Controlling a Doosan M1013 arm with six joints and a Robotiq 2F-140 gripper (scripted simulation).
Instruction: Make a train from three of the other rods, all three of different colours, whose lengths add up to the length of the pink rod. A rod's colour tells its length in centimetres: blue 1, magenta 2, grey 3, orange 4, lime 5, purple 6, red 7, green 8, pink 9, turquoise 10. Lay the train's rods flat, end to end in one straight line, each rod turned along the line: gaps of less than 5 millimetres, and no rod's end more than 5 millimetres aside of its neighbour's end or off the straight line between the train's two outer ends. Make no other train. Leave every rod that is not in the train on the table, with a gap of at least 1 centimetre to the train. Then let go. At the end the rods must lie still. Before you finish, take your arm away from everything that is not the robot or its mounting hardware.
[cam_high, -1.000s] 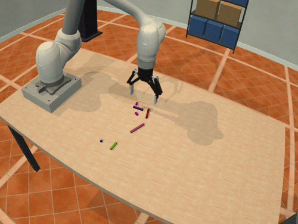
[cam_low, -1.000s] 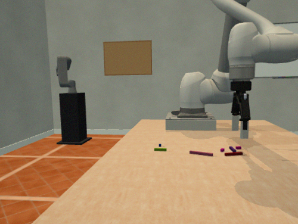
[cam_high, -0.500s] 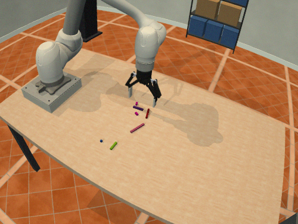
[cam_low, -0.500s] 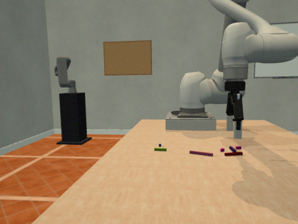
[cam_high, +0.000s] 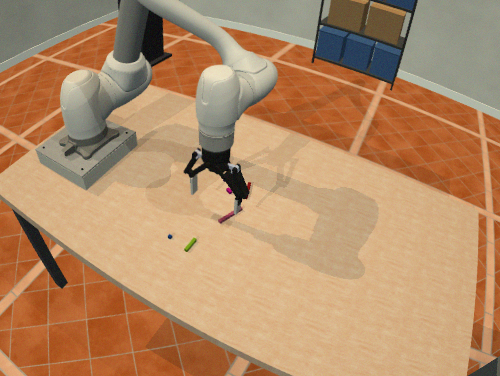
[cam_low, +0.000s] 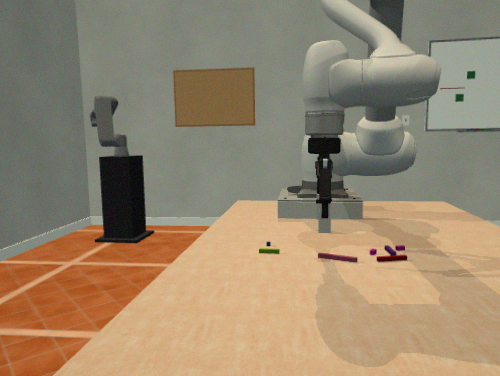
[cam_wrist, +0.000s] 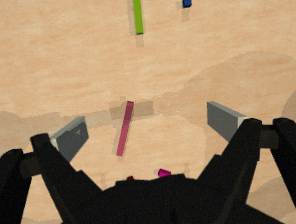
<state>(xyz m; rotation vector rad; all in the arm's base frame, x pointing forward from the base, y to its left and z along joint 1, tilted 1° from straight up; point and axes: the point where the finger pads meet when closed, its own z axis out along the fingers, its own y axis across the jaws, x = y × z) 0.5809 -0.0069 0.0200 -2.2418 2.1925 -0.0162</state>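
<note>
Train is not begun: no rods lie end to end in line, so step in hand is prob. choosing and fetching the first rod. By the colours, blue + magenta + purple (1+2+6) should match the pink rod (cam_high: 227, 217) (cam_low: 337, 257) (cam_wrist: 125, 129).

The gripper (cam_high: 215, 202) (cam_low: 324, 226) (cam_wrist: 146, 120) hangs above the table (cam_high: 350, 320) (cam_low: 200, 310) (cam_wrist: 50, 75), fingers wide, nothing betw. them. The blue rod (cam_high: 170, 236) (cam_low: 268, 244) (cam_wrist: 187, 3) lies near the lime rod (cam_high: 190, 244) (cam_low: 269, 251) (cam_wrist: 138, 20). On the other side of the pink one are the purple rod (cam_low: 390, 250), just beside the red rod (cam_high: 249, 186) (cam_low: 392, 258) (cam_wrist: 130, 178), a near magenta rod (cam_high: 229, 190) (cam_low: 373, 251) (cam_wrist: 164, 173) and a second magenta rod (cam_low: 400, 247).

Next move, if blue is wanted: go over it, turn fingers to its sides, descend low, close gently. It is v. small, so an off-centre grip may push it away.
</note>
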